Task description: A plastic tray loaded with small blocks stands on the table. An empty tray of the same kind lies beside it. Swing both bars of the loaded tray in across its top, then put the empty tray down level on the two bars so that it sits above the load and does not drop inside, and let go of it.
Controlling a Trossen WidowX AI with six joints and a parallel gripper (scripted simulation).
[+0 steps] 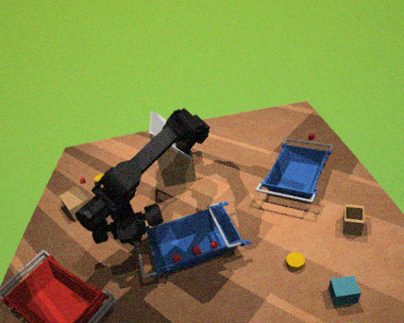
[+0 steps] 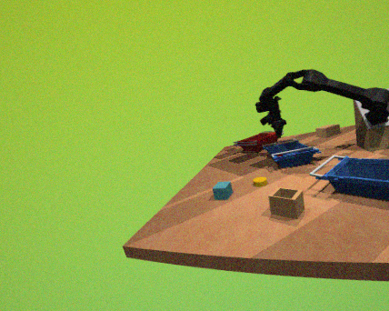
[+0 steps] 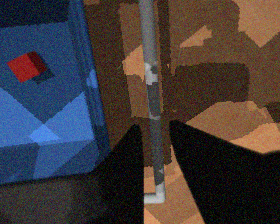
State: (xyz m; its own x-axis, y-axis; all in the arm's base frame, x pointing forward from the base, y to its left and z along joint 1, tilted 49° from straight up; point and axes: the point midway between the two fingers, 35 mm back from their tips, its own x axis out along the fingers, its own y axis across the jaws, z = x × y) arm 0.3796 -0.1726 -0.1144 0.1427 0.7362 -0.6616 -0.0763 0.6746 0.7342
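Note:
The loaded blue tray [image 1: 199, 261] [image 2: 296, 159] [image 3: 56, 110] holds red blocks [image 1: 196, 250] [image 3: 23, 67]. Its right bar [image 1: 220, 227] lies in across the top near the right end. Its left bar [image 1: 141, 269] [image 3: 147, 30] stands out beyond the left end. My gripper [image 1: 139, 242] [image 2: 279, 135] [image 3: 154, 130] is over that left bar, fingers slightly apart, with the bar showing in the gap between them in the wrist view; no contact shows. The empty blue tray [image 1: 295, 172] [image 2: 369, 182] stands at the right in the top view, bars out over its ends.
A red tray [image 1: 53, 293] [image 2: 260, 142] stands beyond the loaded tray's left end. A yellow disc [image 1: 295, 261] [image 2: 260, 181], a teal block [image 1: 345, 290] [image 2: 223, 190] and a small open box [image 1: 354, 219] [image 2: 286, 203] lie right of the loaded tray in the top view.

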